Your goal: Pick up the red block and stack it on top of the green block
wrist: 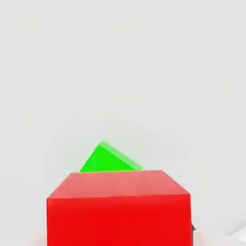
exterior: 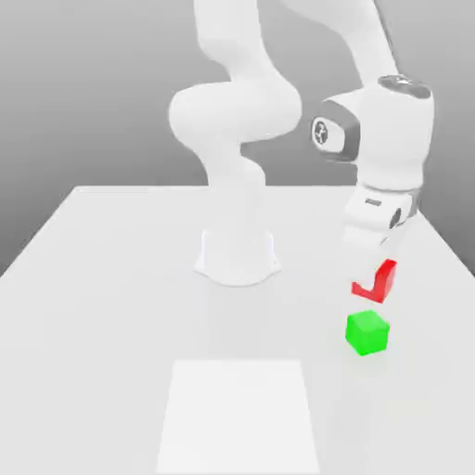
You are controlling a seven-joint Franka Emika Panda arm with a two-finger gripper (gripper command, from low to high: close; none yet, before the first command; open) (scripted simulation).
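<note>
The white Panda arm's two-finger gripper (exterior: 373, 275) is pinched on the small bright red smooth cube (exterior: 378, 280), which hangs in the air, clear of the table and tilted, at the exterior view's right. The small bright green smooth cube (exterior: 367, 332) rests on the pale grey tabletop (exterior: 111, 306), just below and slightly nearer than the red cube, with a gap between them. In the hand view the red cube (wrist: 118, 209) sits close in front, and a corner of the green cube (wrist: 106, 159) peeks out beyond its top edge. A lighter white rectangular patch (exterior: 239, 416) lies on the near middle of the table, left of the green cube.
</note>
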